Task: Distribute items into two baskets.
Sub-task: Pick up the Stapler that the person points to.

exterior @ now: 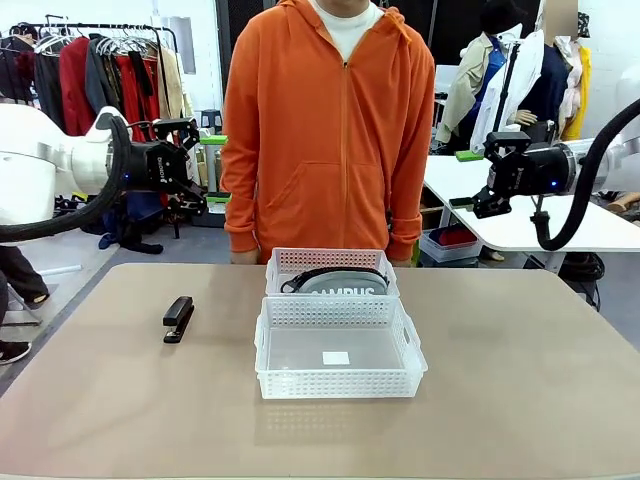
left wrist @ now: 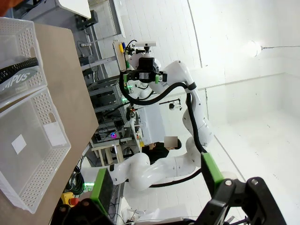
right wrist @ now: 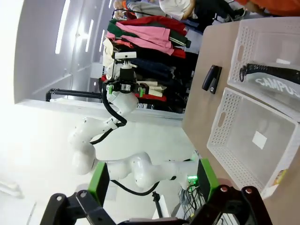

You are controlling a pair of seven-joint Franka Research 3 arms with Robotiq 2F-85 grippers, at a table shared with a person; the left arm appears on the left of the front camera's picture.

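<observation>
Hanging high over the table (exterior: 520, 390), both grippers have their jaws spread wide and grip nothing. The left gripper (exterior: 197, 166) is up at the left side. The stapler (exterior: 179, 319) lies well below it, flat on the table, left of the baskets and apart from them. The right gripper (exterior: 486, 178) hovers off to the right, well apart from every item. The near basket (exterior: 338, 383) stands mid-table with a white label (exterior: 336, 357) on its floor. The far basket (exterior: 300, 262) sits just behind it, close in front of the person (exterior: 330, 130). It holds the pouch (exterior: 340, 283), whose CAMPUS lettering shows above the near basket's rim. In the right wrist view the stapler lies beside the far basket, far beyond the green pads (right wrist: 98, 183).
</observation>
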